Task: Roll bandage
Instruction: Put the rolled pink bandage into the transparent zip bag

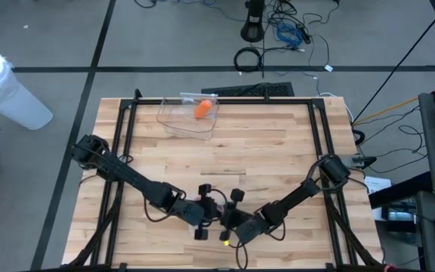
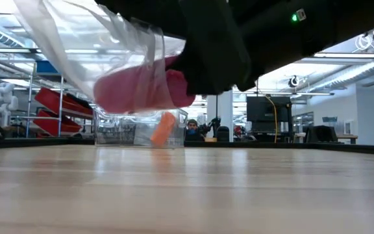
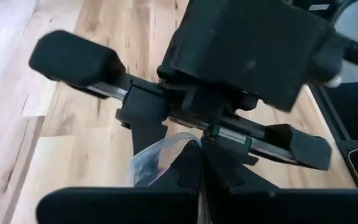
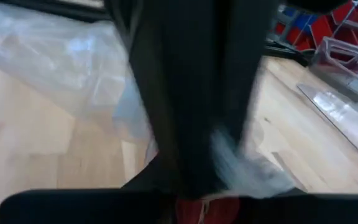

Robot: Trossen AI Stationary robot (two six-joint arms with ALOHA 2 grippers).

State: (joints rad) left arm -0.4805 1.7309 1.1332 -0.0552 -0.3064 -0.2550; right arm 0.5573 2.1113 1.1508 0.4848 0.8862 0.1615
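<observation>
Behind the claws' clear wrap (image 2: pixel 89 45), apparently a bin (image 1: pixel 189 115) holding an orange roll (image 1: pixel 202 109).

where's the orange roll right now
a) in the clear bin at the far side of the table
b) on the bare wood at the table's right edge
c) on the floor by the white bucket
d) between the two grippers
a: the high view shows the orange roll lying inside the clear bin near the table's far edge, well away from both grippers at the near edge.
</observation>
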